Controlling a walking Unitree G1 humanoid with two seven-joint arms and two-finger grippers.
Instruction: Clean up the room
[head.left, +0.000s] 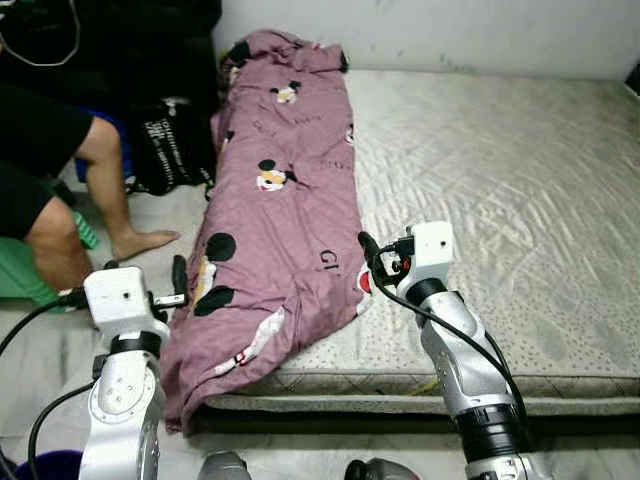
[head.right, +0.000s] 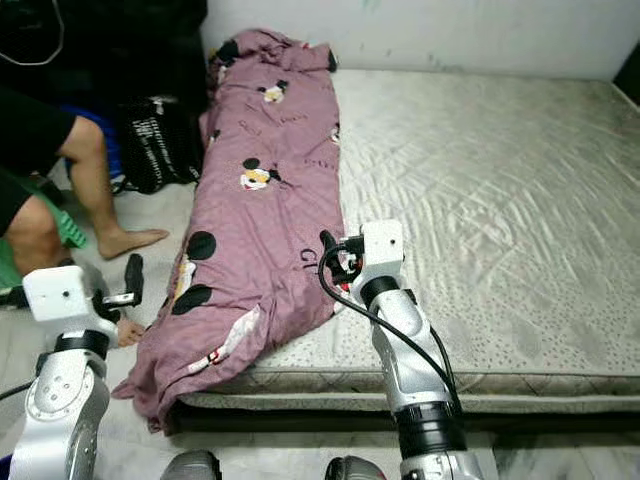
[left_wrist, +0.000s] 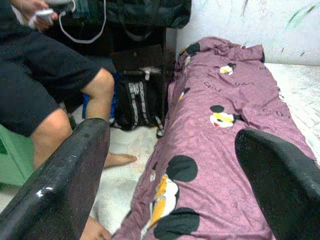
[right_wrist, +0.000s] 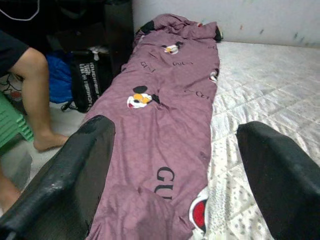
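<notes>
Purple blanket (head.left: 285, 215) along mattress (head.left: 500, 190) edge

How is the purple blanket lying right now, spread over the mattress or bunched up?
Bunched: the purple blanket forms a long strip along the left edge of the mattress, its near end drooping off the corner toward the floor.

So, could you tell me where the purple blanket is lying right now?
The purple blanket lies lengthwise along the left edge of the mattress, its near end drooping over the corner toward the floor, between the left gripper and right gripper.
</notes>
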